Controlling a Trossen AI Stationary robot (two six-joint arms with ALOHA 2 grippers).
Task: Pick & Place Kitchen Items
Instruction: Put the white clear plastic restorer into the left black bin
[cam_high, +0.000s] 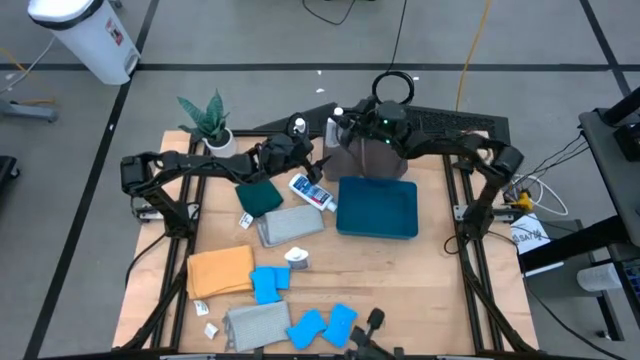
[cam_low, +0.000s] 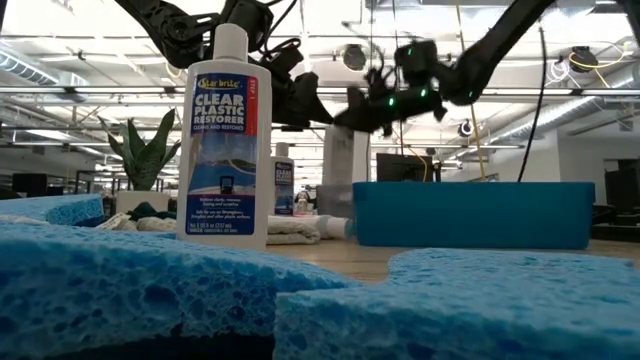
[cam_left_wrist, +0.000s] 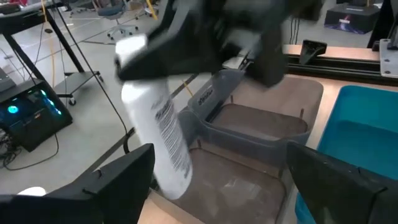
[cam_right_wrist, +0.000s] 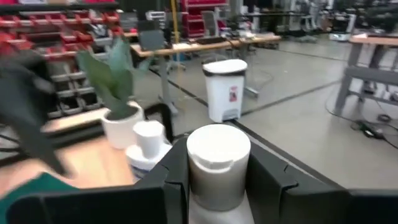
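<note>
Right tool (cam_right_wrist: 208, 186) clamped on a small white plastic bottle (cam_right_wrist: 217, 163) over the dark grey tray (cam_left_wrist: 261, 130), far table edge.
I judge the upright hold suits a standing placement; left tool (cam_left_wrist: 217, 180) apart, empty.

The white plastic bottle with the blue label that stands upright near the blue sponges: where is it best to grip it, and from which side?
Likely the white bottle's upper body, just under the shoulder, with the end effector coming down from above: it stands upright, its top is free, and a bright blue sponge lies close beside its base.
</note>
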